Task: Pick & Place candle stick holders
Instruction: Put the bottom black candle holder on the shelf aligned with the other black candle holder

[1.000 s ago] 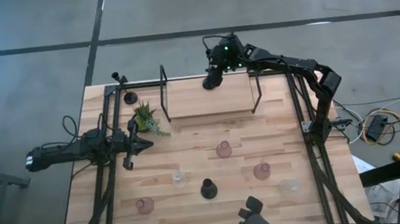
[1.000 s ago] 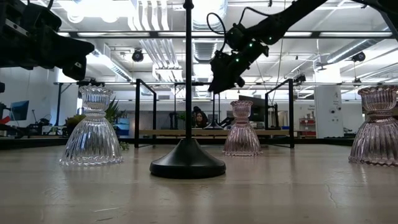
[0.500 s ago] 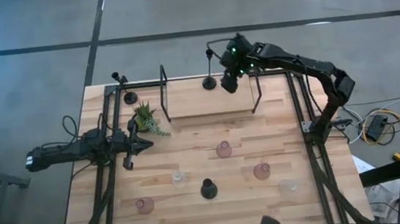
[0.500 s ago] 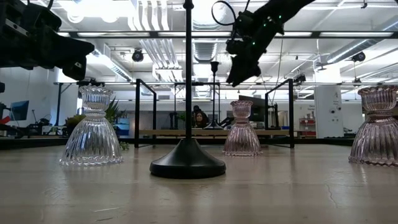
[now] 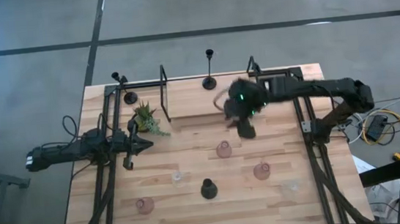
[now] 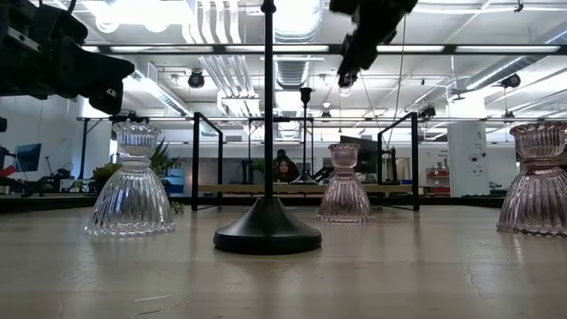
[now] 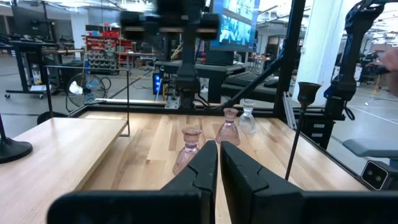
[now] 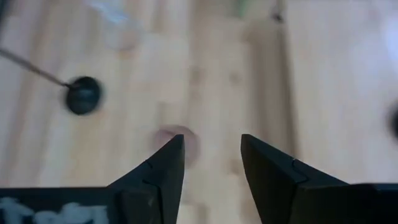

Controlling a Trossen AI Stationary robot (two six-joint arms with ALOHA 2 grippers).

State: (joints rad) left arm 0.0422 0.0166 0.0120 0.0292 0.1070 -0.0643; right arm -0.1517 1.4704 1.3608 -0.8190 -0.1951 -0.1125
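Observation:
One black stemmed holder (image 5: 209, 81) stands by its round base on the raised wooden shelf (image 5: 192, 102) at the far edge. A second (image 5: 207, 190) stands near the front middle, and a third (image 5: 130, 98) at the far left. Pink glass holders (image 5: 223, 150) (image 5: 262, 171) (image 5: 144, 205) and clear ones (image 5: 178, 177) (image 5: 290, 186) stand on the table. My right gripper (image 5: 247, 128) is open and empty. It points down above the table, just far and right of the middle pink holder (image 8: 177, 140). My left gripper (image 5: 141, 142) is shut and empty at the left, near the plant.
A small spiky green plant (image 5: 145, 119) stands between my left gripper and the shelf. Black metal frame rails (image 5: 164, 93) (image 5: 255, 84) rise at the shelf's ends and run along the table's left and right sides. In the low view the front black holder (image 6: 266, 235) stands closest.
My right gripper has come away from the black holder at the shelf's far edge. That holder now stands alone. The gripper has swung first toward the right, then toward the near edge over the shelf, and now points down near the middle pink holder.

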